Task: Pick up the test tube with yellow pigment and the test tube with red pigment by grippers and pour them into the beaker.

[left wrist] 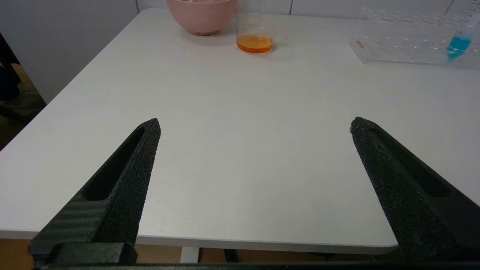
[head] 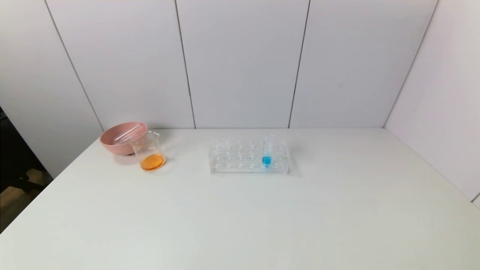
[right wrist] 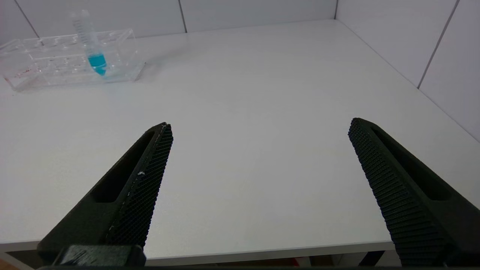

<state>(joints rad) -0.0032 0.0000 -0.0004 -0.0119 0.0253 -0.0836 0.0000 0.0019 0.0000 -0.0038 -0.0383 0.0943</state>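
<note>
The beaker stands at the back left of the white table and holds orange liquid; it also shows in the left wrist view. No tube with yellow or red liquid is in view. Clear tubes lie across the pink bowl behind the beaker, and I see no colour in them. My left gripper is open and empty over the table's front edge. My right gripper is open and empty over the front edge too. Neither gripper shows in the head view.
A clear multi-hole rack stands at the middle back with one blue-liquid tube upright in it. The rack and the blue tube also show in the left wrist view and the right wrist view. Walls close off the back and right.
</note>
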